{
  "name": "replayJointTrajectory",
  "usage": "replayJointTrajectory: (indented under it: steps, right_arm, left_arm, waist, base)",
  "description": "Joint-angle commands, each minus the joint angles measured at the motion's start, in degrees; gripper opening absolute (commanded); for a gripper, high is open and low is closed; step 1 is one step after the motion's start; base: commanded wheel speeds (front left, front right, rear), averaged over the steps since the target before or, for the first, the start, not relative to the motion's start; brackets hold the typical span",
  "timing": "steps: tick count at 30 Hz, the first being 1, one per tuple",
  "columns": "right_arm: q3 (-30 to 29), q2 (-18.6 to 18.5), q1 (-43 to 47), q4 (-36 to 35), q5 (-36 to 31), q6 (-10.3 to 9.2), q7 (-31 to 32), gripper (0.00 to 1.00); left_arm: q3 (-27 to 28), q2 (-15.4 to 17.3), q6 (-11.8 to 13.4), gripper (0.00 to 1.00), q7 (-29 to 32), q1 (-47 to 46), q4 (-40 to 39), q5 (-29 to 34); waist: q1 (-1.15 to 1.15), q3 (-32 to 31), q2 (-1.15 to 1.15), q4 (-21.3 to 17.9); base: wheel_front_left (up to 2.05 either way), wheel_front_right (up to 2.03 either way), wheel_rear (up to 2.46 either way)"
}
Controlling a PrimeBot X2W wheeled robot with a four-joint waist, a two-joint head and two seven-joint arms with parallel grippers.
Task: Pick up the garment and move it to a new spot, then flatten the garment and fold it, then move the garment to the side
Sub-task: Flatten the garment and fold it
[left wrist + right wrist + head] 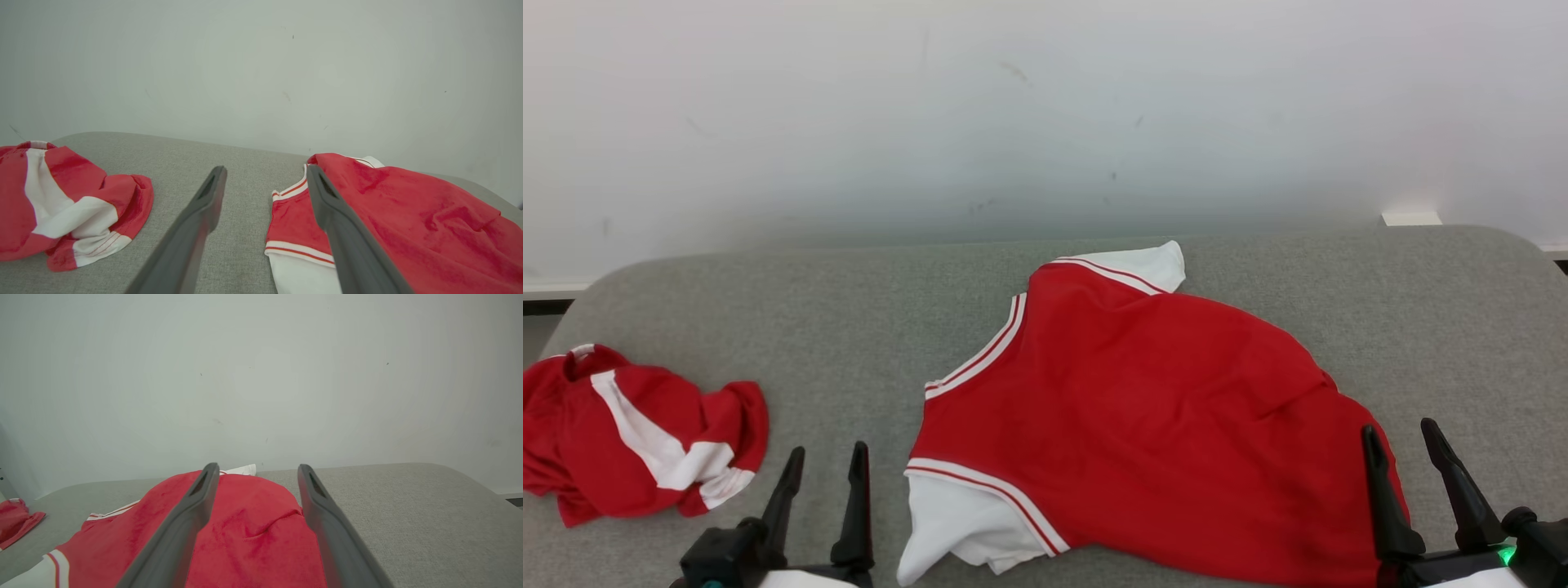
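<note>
A red garment with white sleeves and striped trim lies spread on the grey padded table, collar toward the left. My left gripper hovers open just left of its near white sleeve, holding nothing. In the left wrist view the left gripper points past the garment's collar edge. My right gripper is open over the garment's lower right hem, nothing between its fingers. The right wrist view has the right gripper above the red cloth.
A second red and white garment lies crumpled at the table's left end, also seen as a crumpled heap in the left wrist view. A pale wall stands right behind the table. Bare grey surface extends right of the spread garment.
</note>
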Motion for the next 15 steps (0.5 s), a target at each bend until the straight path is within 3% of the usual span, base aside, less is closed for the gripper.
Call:
replayJointTrajectory:
  steps: [1, 10, 15]
  right_arm:
    - [0.0, -0.3, 0.3, 0.4, -0.4, -0.13, -0.1, 1.00]
    - [0.4, -1.4, -0.2, 0.7, -0.6, -0.13, -0.2, 1.00]
    - [0.8, -4.5, 2.2, 2.7, -0.6, -0.13, -0.2, 1.00]
  left_arm:
    - [0.1, 0.2, 0.2, 1.00, 0.0, 0.7, 0.1, -0.1]
    - [-0.4, 0.2, 0.2, 1.00, 0.0, 0.8, -0.1, -0.4]
    - [-1.9, 0.2, -1.9, 1.00, 0.0, 1.3, -0.5, -1.5]
  waist:
    - [0.00, -0.1, 0.00, 0.1]
    - [0.00, -0.3, 0.00, 0.0]
    - [0.00, -0.6, 0.00, 0.0]
  base:
    - [0.00, 0.00, 0.00]
    - [0.00, 0.00, 0.00]
    - [0.00, 0.00, 0.00]
